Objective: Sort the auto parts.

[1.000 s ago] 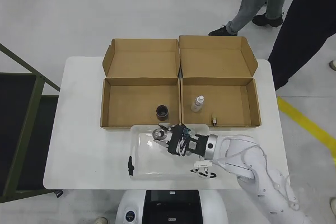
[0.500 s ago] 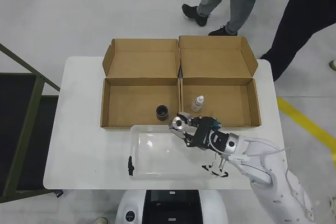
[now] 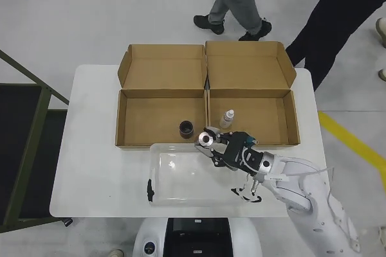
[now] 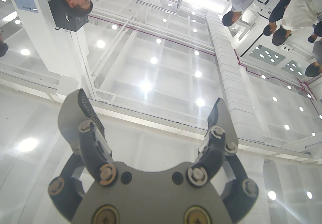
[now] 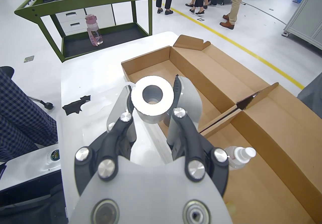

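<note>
My right gripper (image 3: 207, 139) (image 5: 152, 101) is shut on a silver metal ring (image 5: 152, 97) (image 3: 206, 137) with a round hole, held over the near wall between the two cardboard boxes. The left box (image 3: 148, 122) holds a dark cylindrical part (image 3: 186, 128). In the right box (image 3: 270, 119) lie a small white spray bottle (image 3: 227, 118) (image 5: 239, 155) and a tiny part (image 3: 246, 138). A clear plastic tray (image 3: 180, 186) sits in front of the boxes. My left gripper (image 4: 151, 115) is open, pointing up at the ceiling with nothing between its fingers.
A small black piece (image 3: 150, 190) (image 5: 75, 107) lies at the tray's left edge. Black clips (image 3: 248, 193) hang under the right arm. A green cart (image 5: 88, 8) stands to the table's left. People stand beyond the far side.
My right gripper has carried the ring from over the clear tray rightward and toward the boxes' near wall, and it has nearly stopped there.
</note>
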You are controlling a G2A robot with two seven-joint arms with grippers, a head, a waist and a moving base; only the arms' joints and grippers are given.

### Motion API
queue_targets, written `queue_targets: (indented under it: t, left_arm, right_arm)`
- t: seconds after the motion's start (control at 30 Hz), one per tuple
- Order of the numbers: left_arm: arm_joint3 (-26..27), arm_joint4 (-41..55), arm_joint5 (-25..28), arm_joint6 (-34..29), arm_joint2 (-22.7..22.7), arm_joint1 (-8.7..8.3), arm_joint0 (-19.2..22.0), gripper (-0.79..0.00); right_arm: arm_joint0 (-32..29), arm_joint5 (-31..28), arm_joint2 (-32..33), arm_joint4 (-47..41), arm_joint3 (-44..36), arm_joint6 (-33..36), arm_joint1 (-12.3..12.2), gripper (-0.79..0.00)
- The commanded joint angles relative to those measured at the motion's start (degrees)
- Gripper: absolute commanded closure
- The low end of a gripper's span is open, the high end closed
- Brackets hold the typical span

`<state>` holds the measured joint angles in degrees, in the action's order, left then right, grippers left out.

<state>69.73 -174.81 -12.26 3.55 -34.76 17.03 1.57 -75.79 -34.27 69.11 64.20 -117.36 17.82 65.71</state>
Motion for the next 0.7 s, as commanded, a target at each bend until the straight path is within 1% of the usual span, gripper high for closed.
queue_targets:
  t: [0.0,0.17,0.27,0.47,0.67]
  left_arm:
    - [0.00,0.00,0.00,0.00,0.00,0.00,0.00,-0.785]
    - [0.00,0.00,0.00,0.00,0.00,0.00,0.00,-0.785]
    - [0.00,0.00,0.00,0.00,0.00,0.00,0.00,-0.785]
    - [0.00,0.00,0.00,0.00,0.00,0.00,0.00,-0.785]
    - [0.00,0.00,0.00,0.00,0.00,0.00,0.00,-0.785]
  right_arm:
    - [0.00,0.00,0.00,0.00,0.00,0.00,0.00,0.000]
    - [0.00,0.00,0.00,0.00,0.00,0.00,0.00,0.000]
    - [0.18,1.42,-0.92,0.38,1.82,-0.01,0.14,0.000]
    - [4.91,3.95,-5.44,2.49,5.71,-0.06,1.01,0.000]
    - [10.49,7.23,-8.81,2.05,10.08,-0.29,2.15,0.000]
